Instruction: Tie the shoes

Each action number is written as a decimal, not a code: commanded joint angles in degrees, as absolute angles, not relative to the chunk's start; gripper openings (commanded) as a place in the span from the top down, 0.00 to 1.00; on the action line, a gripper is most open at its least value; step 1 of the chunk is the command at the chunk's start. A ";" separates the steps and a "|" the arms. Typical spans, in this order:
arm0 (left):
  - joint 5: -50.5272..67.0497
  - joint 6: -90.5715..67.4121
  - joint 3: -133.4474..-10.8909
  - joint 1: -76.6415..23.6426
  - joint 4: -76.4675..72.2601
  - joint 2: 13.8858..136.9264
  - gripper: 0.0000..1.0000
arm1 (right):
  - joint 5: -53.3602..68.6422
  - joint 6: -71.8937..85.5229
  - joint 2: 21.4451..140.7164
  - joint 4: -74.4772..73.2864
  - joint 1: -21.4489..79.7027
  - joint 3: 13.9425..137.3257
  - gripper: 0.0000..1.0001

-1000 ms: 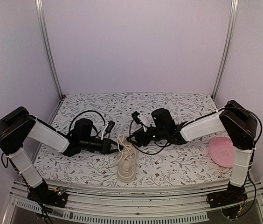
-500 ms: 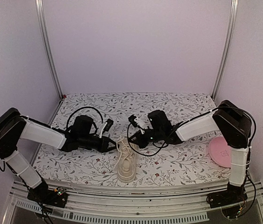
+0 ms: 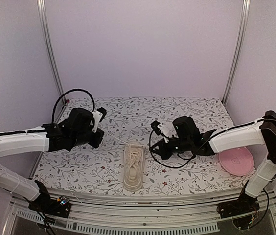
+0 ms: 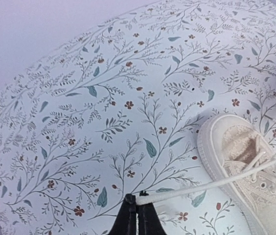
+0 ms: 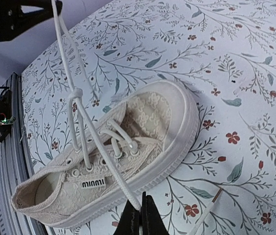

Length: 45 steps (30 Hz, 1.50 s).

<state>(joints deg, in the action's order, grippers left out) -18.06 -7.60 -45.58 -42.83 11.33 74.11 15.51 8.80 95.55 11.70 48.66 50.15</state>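
The cream shoe [image 3: 132, 164] lies on the floral table, toe toward the back. My left gripper [image 3: 102, 140] sits left of the toe, shut on the end of a white lace [image 4: 202, 188] that runs taut to the shoe [image 4: 249, 164]. My right gripper [image 3: 154, 149] is right of the shoe, shut on another lace strand [image 5: 109, 164] that crosses the shoe's side [image 5: 143, 147]. The strands cross in a small knot [image 5: 75, 93] above the eyelets. A loose lace end [image 5: 208, 209] lies on the table beside the right fingers.
A round pink plate [image 3: 237, 160] rests at the right edge of the table, under the right arm. Black cables loop off both wrists. Metal rails stand at the back corners, and the table's front rail [image 5: 3, 161] runs close behind the shoe's heel.
The right gripper has shut on a lace strand and drawn right. The left arm has pulled left and back with its lace, so both strands now stretch away from the shoe.
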 commanded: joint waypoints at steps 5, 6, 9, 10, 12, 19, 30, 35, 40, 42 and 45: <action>-31.93 -3.37 -47.36 -47.01 17.15 72.21 1.00 | 13.02 12.20 93.69 7.25 49.27 48.24 0.98; -32.26 -5.12 -47.40 -47.35 18.78 72.74 1.00 | 12.21 12.54 93.16 6.42 49.41 48.01 0.98; -33.14 -13.02 -46.76 -47.41 24.03 73.64 1.00 | 11.26 14.46 91.05 3.16 49.61 46.52 0.98; -32.85 -16.00 -46.49 -47.46 25.41 73.51 1.00 | 11.32 15.51 90.37 2.10 49.69 45.89 0.98; -30.95 -21.80 -45.62 -47.43 26.76 72.63 1.00 | 11.49 17.30 89.00 0.08 50.00 44.34 0.98; -21.48 -34.82 -37.56 -47.26 18.46 67.22 1.00 | 14.23 21.50 82.98 -4.04 50.89 38.19 0.98; -11.55 -41.20 -25.01 -35.10 10.09 59.79 1.00 | 13.70 28.04 78.75 -5.81 50.92 31.81 0.98; -7.05 -38.08 -24.10 -28.12 8.52 60.69 1.00 | 9.40 30.36 77.81 -6.13 50.86 33.27 0.98; -3.09 -36.58 -20.93 -20.81 5.04 58.63 1.00 | 5.80 32.92 76.60 -6.88 50.06 33.23 0.98; -0.93 -35.97 -19.82 -18.38 3.99 58.15 1.00 | 5.10 33.78 76.23 -6.99 49.28 32.31 0.98; 1.53 -35.01 -19.73 -17.16 3.23 58.06 1.00 | 5.69 34.02 76.42 -5.83 48.65 31.45 0.98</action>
<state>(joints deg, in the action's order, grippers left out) 4.27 -36.71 -20.60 -21.54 4.97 58.92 10.09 31.97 77.30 -1.34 50.65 33.50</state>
